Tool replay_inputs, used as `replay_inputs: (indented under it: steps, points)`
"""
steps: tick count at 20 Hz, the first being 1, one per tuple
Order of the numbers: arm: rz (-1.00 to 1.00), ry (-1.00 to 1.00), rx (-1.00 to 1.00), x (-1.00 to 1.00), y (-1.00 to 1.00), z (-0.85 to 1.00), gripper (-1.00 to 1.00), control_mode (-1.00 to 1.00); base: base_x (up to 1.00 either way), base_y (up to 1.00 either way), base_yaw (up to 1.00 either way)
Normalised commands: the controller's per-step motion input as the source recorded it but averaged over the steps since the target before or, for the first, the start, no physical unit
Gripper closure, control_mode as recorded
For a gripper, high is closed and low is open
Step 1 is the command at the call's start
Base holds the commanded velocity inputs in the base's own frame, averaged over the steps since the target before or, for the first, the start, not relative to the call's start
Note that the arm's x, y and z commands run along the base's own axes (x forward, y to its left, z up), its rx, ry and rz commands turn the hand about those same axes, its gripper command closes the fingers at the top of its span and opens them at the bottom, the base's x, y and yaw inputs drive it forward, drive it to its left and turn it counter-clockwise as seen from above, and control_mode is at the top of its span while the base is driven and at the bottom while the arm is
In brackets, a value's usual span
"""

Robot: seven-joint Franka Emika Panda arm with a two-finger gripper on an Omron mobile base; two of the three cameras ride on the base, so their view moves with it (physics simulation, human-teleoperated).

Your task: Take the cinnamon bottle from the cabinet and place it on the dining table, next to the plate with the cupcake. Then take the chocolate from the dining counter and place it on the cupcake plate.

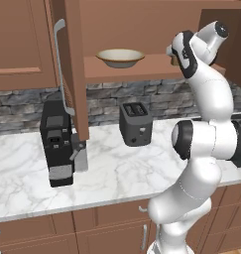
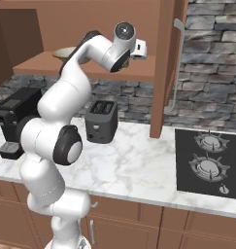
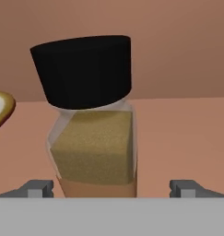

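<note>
**Gripper spread wide at the cinnamon bottle**

Gripper (image 3: 111,186) released, jaws fully apart, nothing grasped. 2 grey fingertips (image 3: 37,189) showing low in the hand view, 1 on each side of the cinnamon bottle (image 3: 92,122), neither touching it. Bottle upright on the cabinet (image 1: 142,69) shelf, black cap on top, tan powder filling the squarish body, left of centre between the fingertips.

Taken left to right from the bottle, hand view: rim of a tan bowl (image 3: 2,108) at the far left edge, then the bottle, then bare shelf.

Left base view: black coffee machine (image 1: 57,144) far left of the bottle's shelf on the marble counter (image 1: 117,173), open cabinet door beside it, bowl on the shelf, toaster (image 1: 136,124) below, arm reaching into the cabinet at the right.

Right base view: stove (image 2: 209,163) lower right of the cabinet.
</note>
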Motion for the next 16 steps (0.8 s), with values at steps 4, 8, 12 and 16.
replay_inputs:
  steps: [4,8,12,16]
  points:
    - [0.0,-0.01,0.0,0.11,-0.01,0.0,-1.0,-1.0,0.0,0.0,0.0]
    - [0.0,-0.01,0.0,0.1,0.0,0.0,-1.0,-1.0,0.0,0.0,0.0]
    - [0.0,0.0,0.02,0.01,0.0,0.0,-1.0,-1.0,0.0,0.0,0.0]
    - [0.0,-0.01,0.0,0.02,0.0,0.0,-1.0,-1.0,0.0,0.0,0.0]
